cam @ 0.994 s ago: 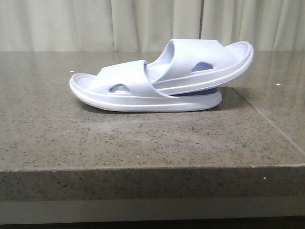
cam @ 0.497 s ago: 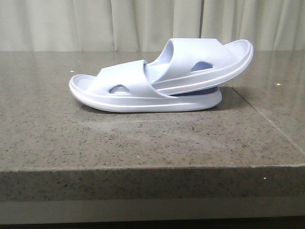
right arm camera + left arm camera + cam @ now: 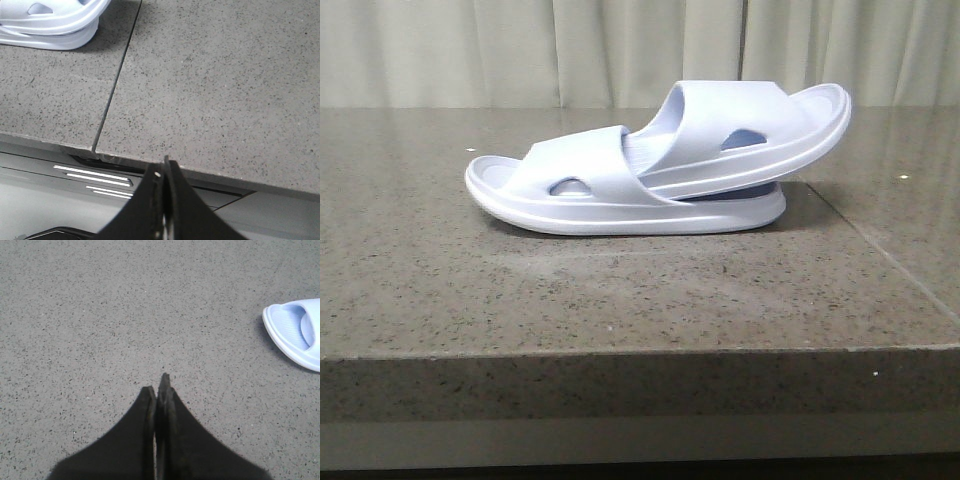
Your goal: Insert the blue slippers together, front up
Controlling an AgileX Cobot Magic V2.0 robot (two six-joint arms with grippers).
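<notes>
Pale blue moulded foam slippers (image 3: 660,165) nested together on speckled grey stone desk (image 3: 620,300), upper one tilted. Left hand (image 3: 158,385) and right hand (image 3: 162,167) clenched, grasping nothing, apart from slippers.

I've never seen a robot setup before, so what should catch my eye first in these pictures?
Mid-table lie two very pale blue moulded foam slide sandals: the lower slipper flat on the speckled grey stone tabletop, the upper slipper tucked under its strap, toe tilted up to the right. Each wrist view shows dark fingers pressed together, the left gripper and right gripper, holding nothing.
</notes>
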